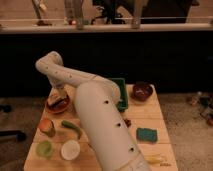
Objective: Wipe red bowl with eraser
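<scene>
The arm reaches from the front across the surface to its back left, where the claw sits over the bowl. The eraser is held over that bowl. A second bowl stands at the back right, a tray between them. The sponge lies front right.

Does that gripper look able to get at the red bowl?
Probably yes: the gripper hangs right over the red bowl at the table's far left, with the held eraser between them.
</scene>
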`<act>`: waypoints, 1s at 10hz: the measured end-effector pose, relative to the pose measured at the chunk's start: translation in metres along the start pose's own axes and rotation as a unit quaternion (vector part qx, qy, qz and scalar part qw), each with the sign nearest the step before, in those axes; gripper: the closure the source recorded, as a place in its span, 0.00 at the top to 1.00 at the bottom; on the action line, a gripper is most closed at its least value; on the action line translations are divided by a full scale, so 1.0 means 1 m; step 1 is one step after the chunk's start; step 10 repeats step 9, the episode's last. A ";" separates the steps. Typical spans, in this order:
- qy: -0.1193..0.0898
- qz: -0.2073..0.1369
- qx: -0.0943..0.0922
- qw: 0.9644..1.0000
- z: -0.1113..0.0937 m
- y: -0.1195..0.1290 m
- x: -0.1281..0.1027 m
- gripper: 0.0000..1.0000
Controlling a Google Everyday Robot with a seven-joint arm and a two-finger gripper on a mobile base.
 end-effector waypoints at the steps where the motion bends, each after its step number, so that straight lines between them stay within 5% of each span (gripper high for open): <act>1: 0.000 0.000 0.000 1.000 0.000 0.000 0.001 0.14; 10: 0.000 0.001 0.000 1.000 0.000 0.000 0.001 0.22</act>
